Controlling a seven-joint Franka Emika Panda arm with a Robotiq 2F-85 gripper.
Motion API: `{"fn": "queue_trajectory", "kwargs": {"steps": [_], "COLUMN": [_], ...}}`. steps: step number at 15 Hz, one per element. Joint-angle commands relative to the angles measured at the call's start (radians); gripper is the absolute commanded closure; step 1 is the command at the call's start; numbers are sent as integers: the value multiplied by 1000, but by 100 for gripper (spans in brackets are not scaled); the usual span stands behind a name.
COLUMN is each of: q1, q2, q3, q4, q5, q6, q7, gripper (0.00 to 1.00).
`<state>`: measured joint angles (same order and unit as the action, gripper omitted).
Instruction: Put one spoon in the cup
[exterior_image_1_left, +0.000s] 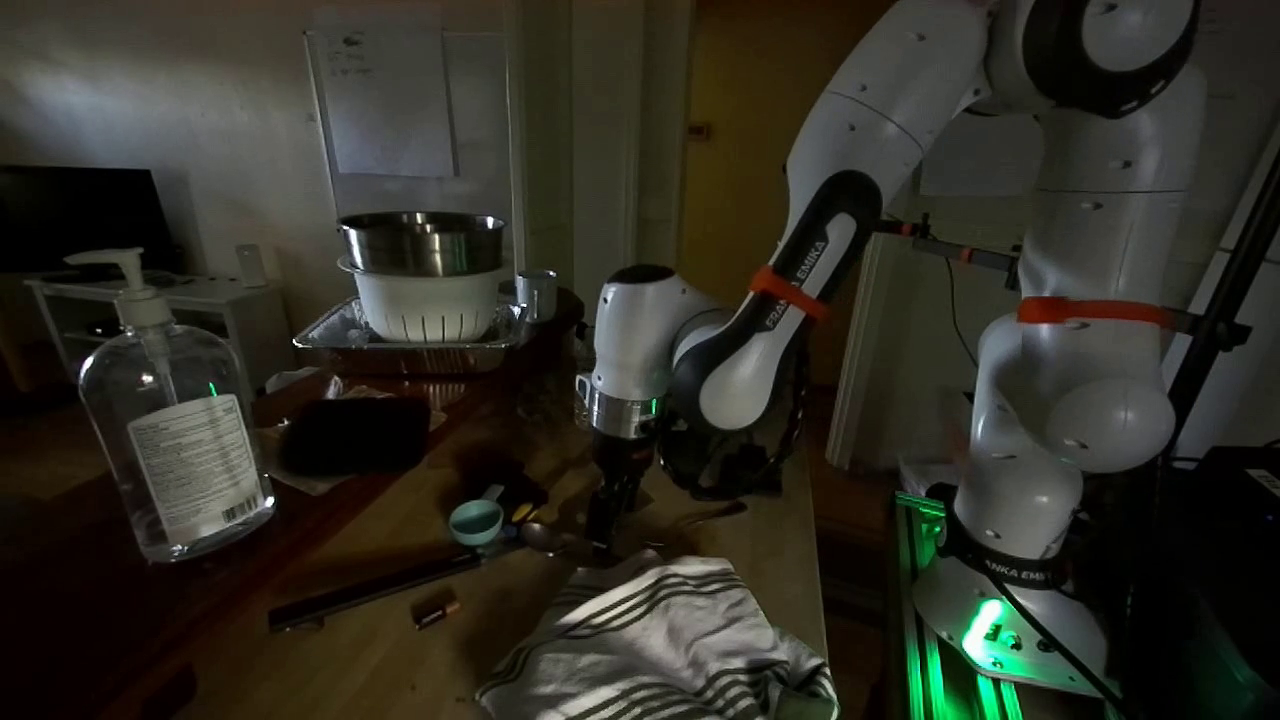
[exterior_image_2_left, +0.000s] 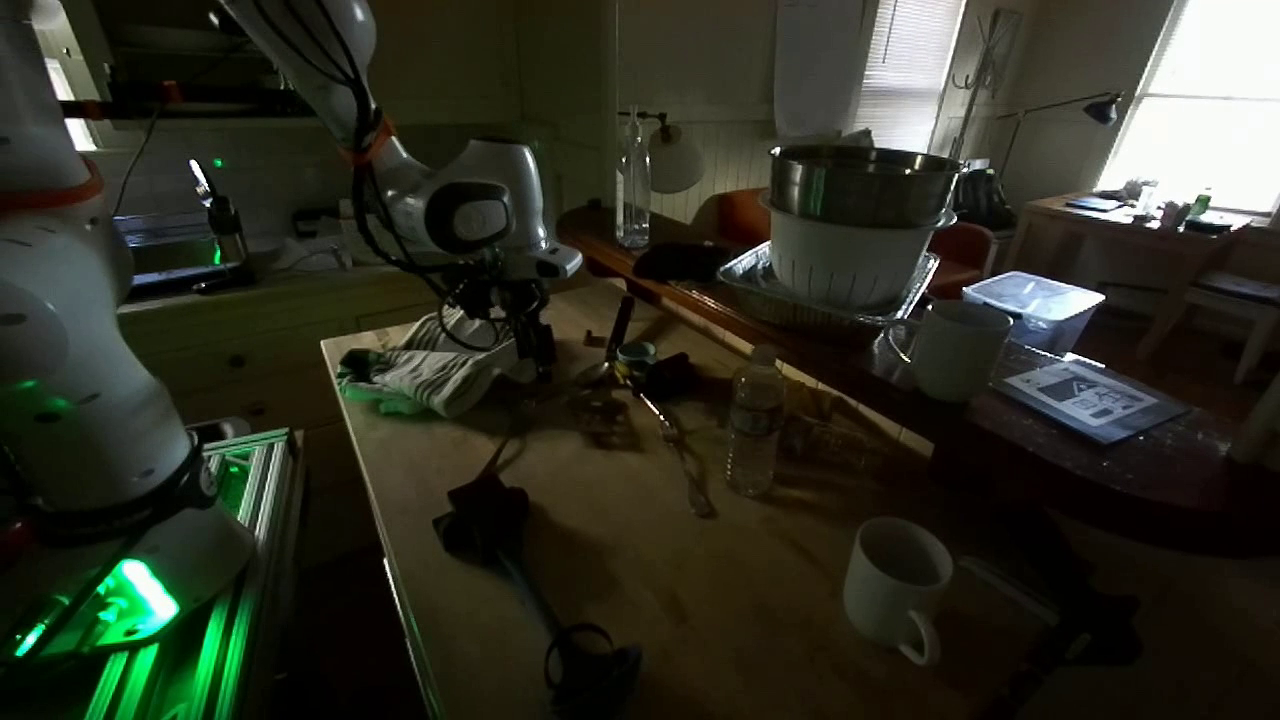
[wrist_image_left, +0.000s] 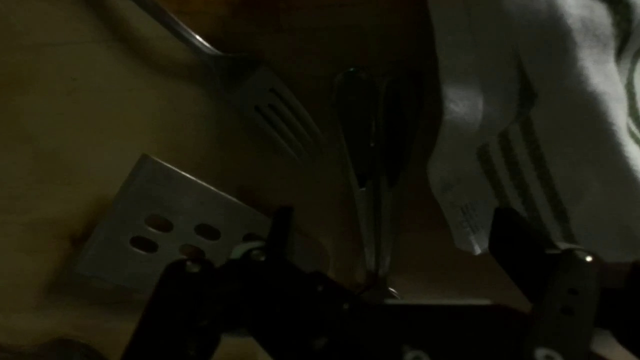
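The teal cup (exterior_image_1_left: 476, 521) rests on the table, also visible as a small round cup (exterior_image_2_left: 637, 354). Beside it in an exterior view lies a spoon (exterior_image_1_left: 543, 537), its bowl towards the cup. My gripper (exterior_image_1_left: 603, 540) points straight down near that spoon, close above the table. In the wrist view, two slim metal handles (wrist_image_left: 369, 225), seemingly of spoons, run side by side into the gap of the gripper (wrist_image_left: 395, 225). The jaws stand wide apart on either side, not touching them. The lower ends of the handles are hidden behind the gripper's body.
A striped towel (wrist_image_left: 550, 130) lies against the right finger's side. On the left are a fork (wrist_image_left: 270, 100) and a slotted metal blade (wrist_image_left: 175, 210). A black handle (exterior_image_1_left: 375, 590), a battery (exterior_image_1_left: 435, 612), a plastic bottle (exterior_image_2_left: 755, 430) and a white mug (exterior_image_2_left: 895, 590) are also around.
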<state>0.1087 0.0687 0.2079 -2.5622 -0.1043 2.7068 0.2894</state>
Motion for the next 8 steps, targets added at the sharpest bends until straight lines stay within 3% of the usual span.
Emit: {"fn": "queue_trajectory", "kwargs": {"steps": [1, 2, 3, 6, 8], "q1": [44, 53, 63, 96, 118], "q2": [95, 110, 124, 154, 165], "q3": [-50, -59, -64, -80, -92], "q4": [87, 103, 120, 160, 177], "q5": [-69, -68, -59, -52, -61], "q6": [-13, -13, -17, -36, -48], "q7": [83, 86, 87, 92, 112], "gripper": [1, 7, 19, 36, 57]}}
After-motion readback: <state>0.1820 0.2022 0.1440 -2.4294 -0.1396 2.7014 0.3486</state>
